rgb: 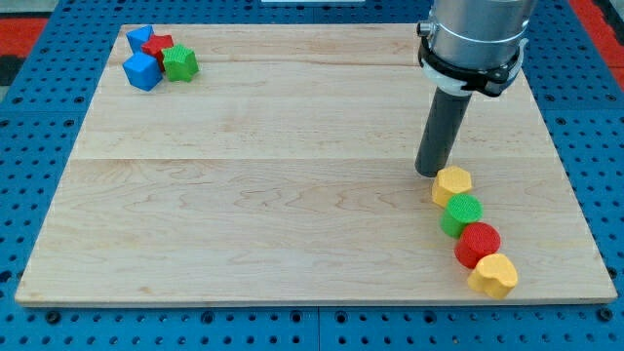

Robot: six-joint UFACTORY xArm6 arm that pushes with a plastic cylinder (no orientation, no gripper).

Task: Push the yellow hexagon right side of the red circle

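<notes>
So my tip [430, 173] is down on the wooden board [292, 195], right side, parked just to the left of and a bit behind the yellow hexagon [452, 183]. Looks like it's touching the hexagon's far-left edge or basically a hair off it, can't tell 100% from this angle. It's just a plain rod btw, nothing to open or close, and it's not holding anything.

The hexagon sits at the far end of a little diagonal chain on the right side of the board: hexagon, then a green circle [461, 214], then the red circle [478, 243], then a yellow heart [493, 276] nearest the front edge. All four packed together, each touching its neighbor. So rn the hexagon is behind and slightly left of the red circle w/ the green one between them.

Far-left corner has a separate clump: two blue blocks [142, 70] [139, 39], a red block [157, 47] and a green star [179, 62], well apart from the tip.
</notes>
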